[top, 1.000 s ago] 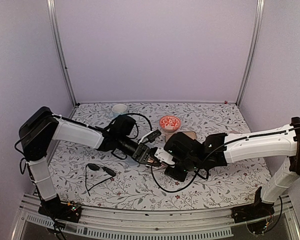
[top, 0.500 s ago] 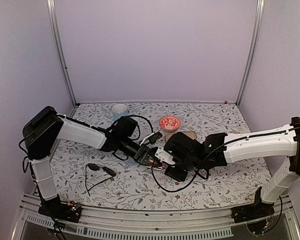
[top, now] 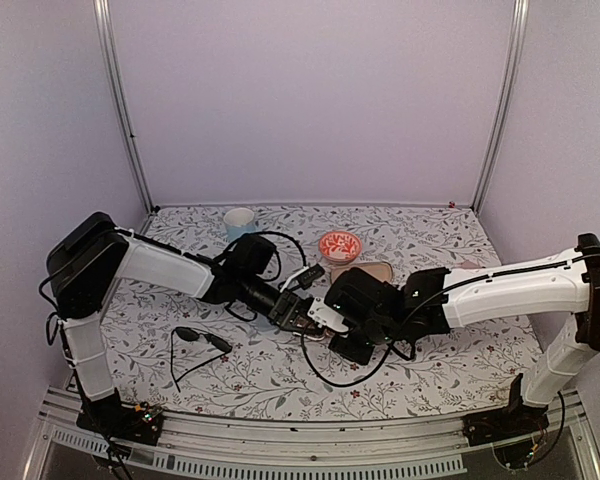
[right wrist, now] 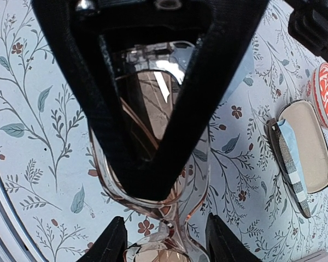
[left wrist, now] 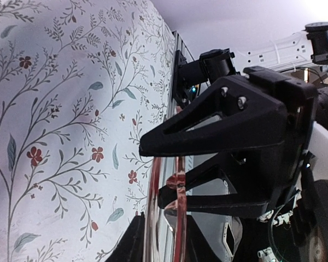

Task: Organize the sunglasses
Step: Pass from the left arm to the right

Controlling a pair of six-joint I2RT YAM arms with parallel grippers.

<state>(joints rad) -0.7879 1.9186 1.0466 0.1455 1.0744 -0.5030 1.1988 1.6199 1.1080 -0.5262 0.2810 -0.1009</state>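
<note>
The pink see-through sunglasses (top: 310, 318) hang above the table's middle between both grippers. My left gripper (top: 296, 316) is shut on them: in the left wrist view the thin pink frame (left wrist: 178, 218) is pinched between its fingertips (left wrist: 132, 245). My right gripper (right wrist: 167, 243) faces it and straddles the frame at the bridge (right wrist: 172, 224); the lens below fills the gap between its fingers (right wrist: 112, 243), so it is shut on the glasses. The black sunglasses (top: 202, 339) lie unfolded on the cloth to the left, away from both grippers.
An open brown case (top: 365, 270), also in the right wrist view (right wrist: 303, 147), lies behind the grippers. A red patterned bowl (top: 340, 244) sits beyond it. A pale cup (top: 239, 218) stands at the back left. Black cables trail under both arms.
The right gripper's jaws widened a little and came back in on the pink frame. Both arms hardly shifted. The black sunglasses have not moved.
</note>
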